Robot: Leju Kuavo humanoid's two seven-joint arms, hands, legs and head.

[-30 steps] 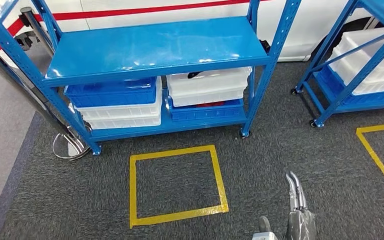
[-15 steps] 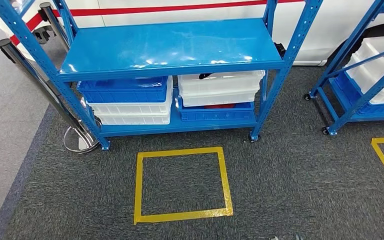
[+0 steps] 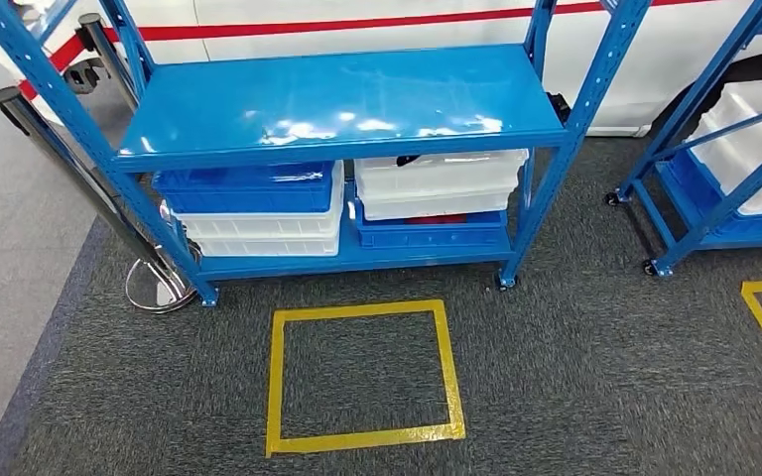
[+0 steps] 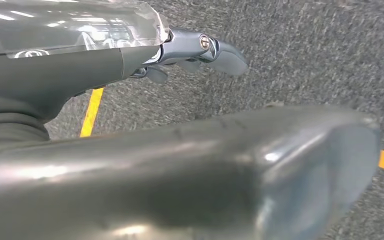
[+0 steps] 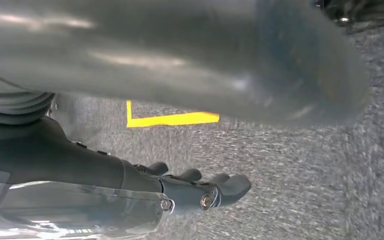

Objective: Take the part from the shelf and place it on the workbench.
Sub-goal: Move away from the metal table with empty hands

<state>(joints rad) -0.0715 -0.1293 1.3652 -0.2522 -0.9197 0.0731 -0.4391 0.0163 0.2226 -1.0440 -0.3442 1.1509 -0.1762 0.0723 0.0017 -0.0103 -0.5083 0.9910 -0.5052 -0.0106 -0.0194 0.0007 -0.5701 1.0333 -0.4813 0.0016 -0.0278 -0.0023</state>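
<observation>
A yellow square [image 3: 362, 375] marks open carpet before the shelf [image 3: 342, 99]. Its lower bins [image 3: 437, 183] hide any part. Left robot hand [image 4: 200, 50] and right robot hand [image 5: 200, 192] hang empty, fingers apart.

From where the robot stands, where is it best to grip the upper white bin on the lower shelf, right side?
Probably the white bin by its front rim, approached from the open front: the top shelf covers it closely and the posts flank it.
</observation>
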